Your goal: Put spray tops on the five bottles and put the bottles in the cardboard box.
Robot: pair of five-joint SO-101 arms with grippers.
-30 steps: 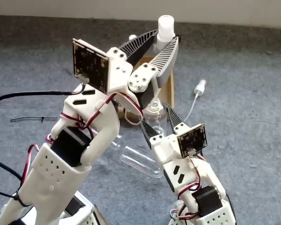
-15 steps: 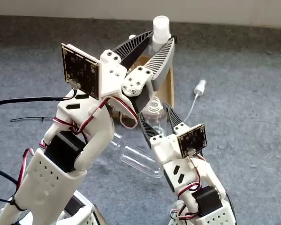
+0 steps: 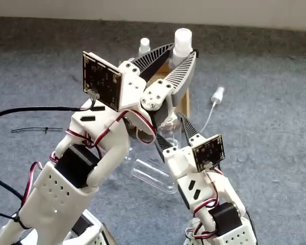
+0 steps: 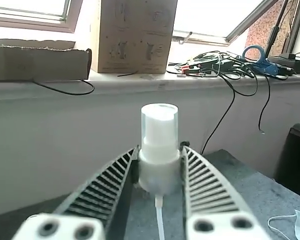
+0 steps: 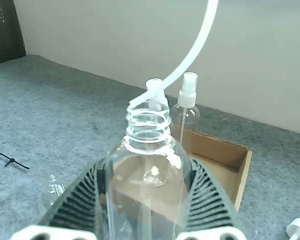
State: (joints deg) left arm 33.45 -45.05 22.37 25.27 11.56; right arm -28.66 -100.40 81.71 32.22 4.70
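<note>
We see the spray top [image 4: 160,125] held upright and clamped at its collar between the 2 fingers of the left gripper [image 4: 160,150], high above the table. Its thin tube [image 5: 190,55] curves down to the open neck of the clear bottle [image 5: 147,150]. We cannot tell whether the tip is inside the mouth or only at the rim. This bottle stands upright, pinched at its shoulders by the right gripper [image 5: 147,167].

From above, the cardboard box [image 5: 230,150] lies at 12 o'clock of the held bottle, just behind it. A capped bottle [image 5: 186,107] stands inside the box, with a second spray head [image 5: 154,86] just beside it. A loose spray top [image 3: 217,94] lies on the grey carpet [image 3: 265,143] at 2 o'clock. An uncapped bottle [image 3: 153,176] lies on its side at about 6 o'clock, near the right arm. A black cable [image 3: 35,107] runs off at 9 o'clock.
</note>
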